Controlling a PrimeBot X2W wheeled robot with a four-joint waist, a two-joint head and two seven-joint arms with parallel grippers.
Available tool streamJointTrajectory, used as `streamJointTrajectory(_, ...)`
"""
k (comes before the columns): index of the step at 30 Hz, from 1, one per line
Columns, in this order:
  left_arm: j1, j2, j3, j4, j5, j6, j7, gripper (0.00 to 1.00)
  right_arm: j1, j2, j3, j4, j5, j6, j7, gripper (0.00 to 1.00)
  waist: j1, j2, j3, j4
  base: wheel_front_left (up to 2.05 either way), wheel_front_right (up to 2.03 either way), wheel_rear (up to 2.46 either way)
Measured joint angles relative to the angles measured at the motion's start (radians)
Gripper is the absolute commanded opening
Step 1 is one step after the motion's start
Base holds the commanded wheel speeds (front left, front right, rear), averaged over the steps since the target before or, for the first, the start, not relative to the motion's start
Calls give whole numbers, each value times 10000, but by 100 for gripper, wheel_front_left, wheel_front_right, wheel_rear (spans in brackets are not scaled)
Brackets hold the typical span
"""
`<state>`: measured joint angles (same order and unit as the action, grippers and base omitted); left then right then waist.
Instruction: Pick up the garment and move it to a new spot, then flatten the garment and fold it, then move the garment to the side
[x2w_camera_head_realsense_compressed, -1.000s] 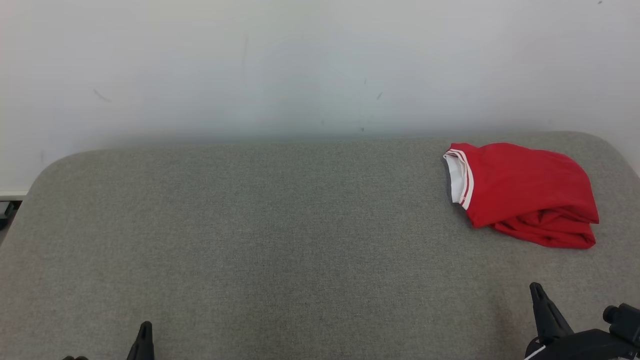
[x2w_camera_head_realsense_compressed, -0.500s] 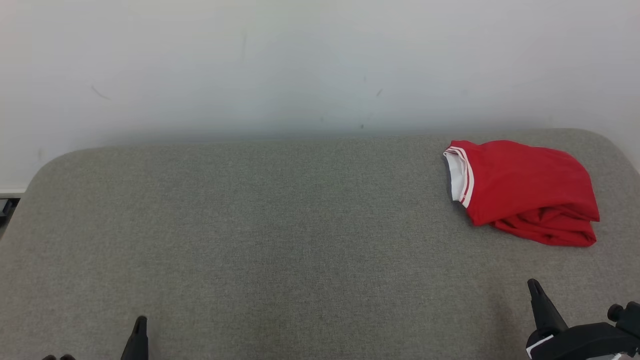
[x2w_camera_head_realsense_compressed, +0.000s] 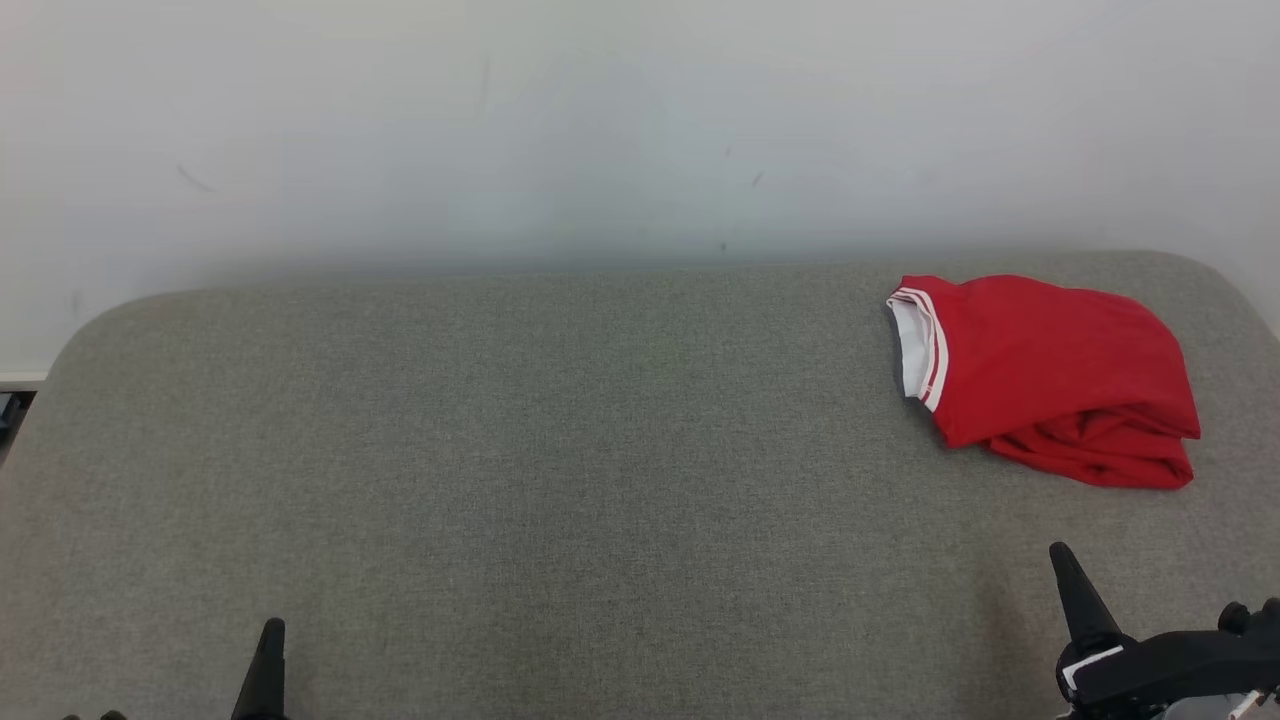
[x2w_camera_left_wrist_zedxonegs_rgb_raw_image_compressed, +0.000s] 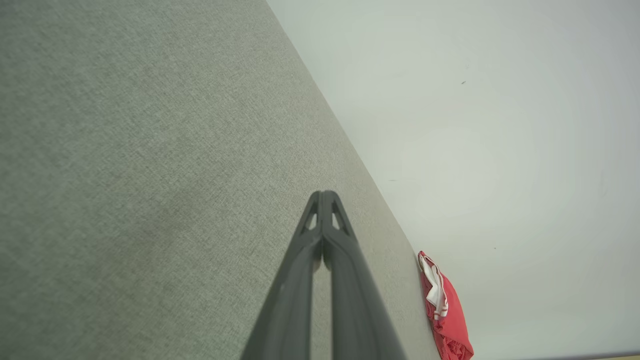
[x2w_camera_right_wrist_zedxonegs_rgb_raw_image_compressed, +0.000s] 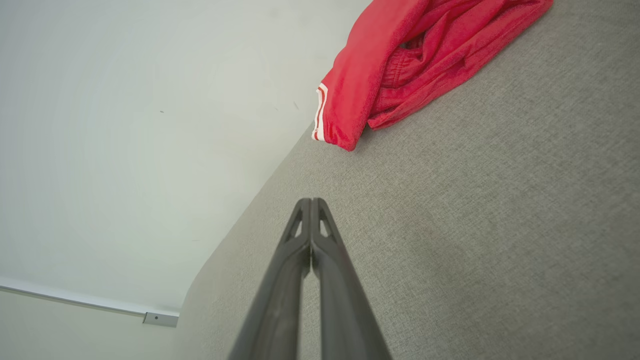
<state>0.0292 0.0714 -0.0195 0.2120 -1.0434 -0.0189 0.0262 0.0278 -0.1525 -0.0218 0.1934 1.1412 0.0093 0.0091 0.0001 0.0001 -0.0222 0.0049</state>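
Grey woven fabric covers the counter (x2w_camera_head_realsense_compressed: 560, 450), which has rounded far corners and sits against a plain pale wall (x2w_camera_head_realsense_compressed: 600, 130) with a few small dark scuffs. The garment (x2w_camera_head_realsense_compressed: 1050, 375), bright red, lies in a loose folded bundle near the far right corner. A white inner layer edged with red and white stripes shows at its left side. Folds hide the rest, so its type cannot be told. The left end effector (x2w_camera_head_realsense_compressed: 271, 630) pokes up from the bottom edge at the lower left, with just its dark tip in frame. The right end effector (x2w_camera_head_realsense_compressed: 1060, 555) rises at the lower right, nearer than the garment and well apart from it, and its dark body is cut off by the corner. In each wrist view, the two long fingers are pressed together tip to tip and hold nothing. Bare counter lies between the right end effector and the garment. A small dark object (x2w_camera_head_realsense_compressed: 6, 412) at the far left edge, beyond the counter, is too cropped to identify. A pale strip (x2w_camera_right_wrist_zedxonegs_rgb_raw_image_compressed: 90, 302) runs along the wall's base in the right wrist view.
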Motion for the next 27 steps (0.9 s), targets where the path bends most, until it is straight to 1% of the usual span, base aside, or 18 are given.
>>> streamJointTrajectory(27, -671, -151, 706, 525, -3540, -623, 531, 0, -627, 663, -706, 648, 2934, 683, 629, 0, -2, 0, 155, -31, 0, 0, 0)
